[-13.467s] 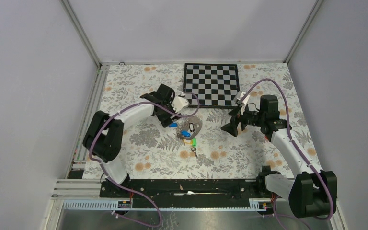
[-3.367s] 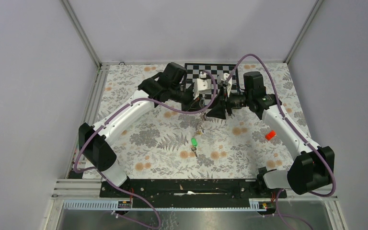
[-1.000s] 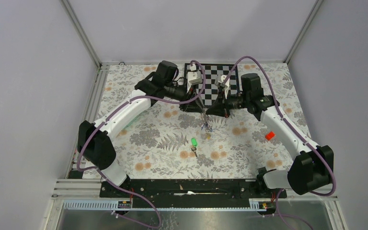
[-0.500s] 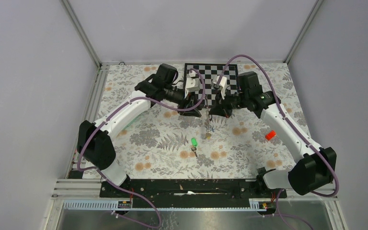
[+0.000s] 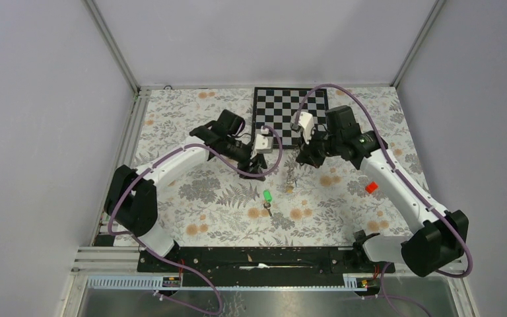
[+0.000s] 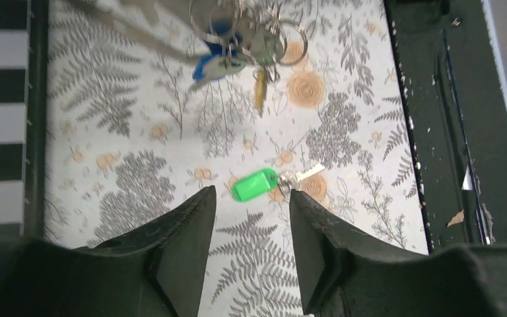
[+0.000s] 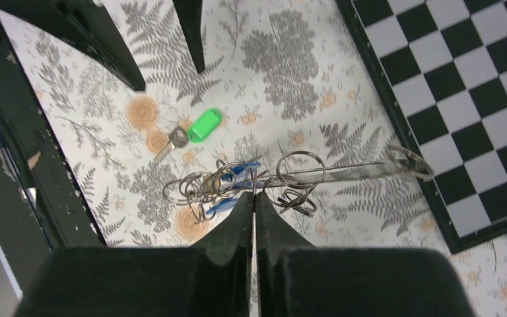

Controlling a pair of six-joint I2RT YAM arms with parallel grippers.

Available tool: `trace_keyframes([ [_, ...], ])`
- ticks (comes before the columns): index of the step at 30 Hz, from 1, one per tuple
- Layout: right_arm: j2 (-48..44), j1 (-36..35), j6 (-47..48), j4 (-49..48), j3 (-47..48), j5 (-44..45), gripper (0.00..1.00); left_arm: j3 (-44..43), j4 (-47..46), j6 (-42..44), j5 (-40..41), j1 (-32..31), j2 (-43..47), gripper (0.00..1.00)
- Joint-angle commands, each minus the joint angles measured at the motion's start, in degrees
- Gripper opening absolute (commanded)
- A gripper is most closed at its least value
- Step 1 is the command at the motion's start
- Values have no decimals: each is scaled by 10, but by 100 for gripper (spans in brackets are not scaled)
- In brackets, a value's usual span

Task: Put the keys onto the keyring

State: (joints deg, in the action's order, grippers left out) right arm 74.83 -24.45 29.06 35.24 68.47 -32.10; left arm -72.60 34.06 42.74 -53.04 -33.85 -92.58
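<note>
My right gripper (image 7: 254, 193) is shut on a thin silver ring of the keyring (image 7: 237, 179), a bunch of linked rings hanging below it (image 5: 290, 173). Blue keys (image 6: 214, 63) and a yellow-gold key (image 6: 259, 89) dangle from that bunch. A green key (image 5: 267, 196) lies flat on the floral cloth, its small ring and metal blade (image 6: 302, 174) beside it. My left gripper (image 6: 251, 191) is open with nothing between its fingers. It hovers over the cloth left of the bunch (image 5: 254, 172), with the green key (image 6: 255, 184) just past its fingertips.
A chessboard (image 5: 290, 115) lies at the back of the cloth, its corner near the bunch (image 7: 462, 79). An orange-red block (image 5: 371, 187) sits at the right beside my right arm. A black rail (image 6: 436, 132) runs along the table's near edge.
My left gripper has opened, let go of the bunch and drawn back to the left and nearer. The right gripper still holds the keyring, shifted slightly right.
</note>
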Motion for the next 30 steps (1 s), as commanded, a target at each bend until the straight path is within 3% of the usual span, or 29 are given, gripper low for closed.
trace_keyframes([
  [1,-43,5,14,-23,-31,31,0,26,-6,3,57,0,31,52],
  [9,-71,85,-15,-58,-77,-25,0,63,9,-75,120,-30,22,50],
  [13,-82,113,-24,-75,-104,-37,0,75,-20,-184,158,-61,5,38],
  [21,-100,150,-24,-79,-123,-44,0,90,-90,-377,241,-104,1,41],
  [30,-109,165,-21,-67,-128,-46,0,60,-81,-463,321,-143,-53,33],
])
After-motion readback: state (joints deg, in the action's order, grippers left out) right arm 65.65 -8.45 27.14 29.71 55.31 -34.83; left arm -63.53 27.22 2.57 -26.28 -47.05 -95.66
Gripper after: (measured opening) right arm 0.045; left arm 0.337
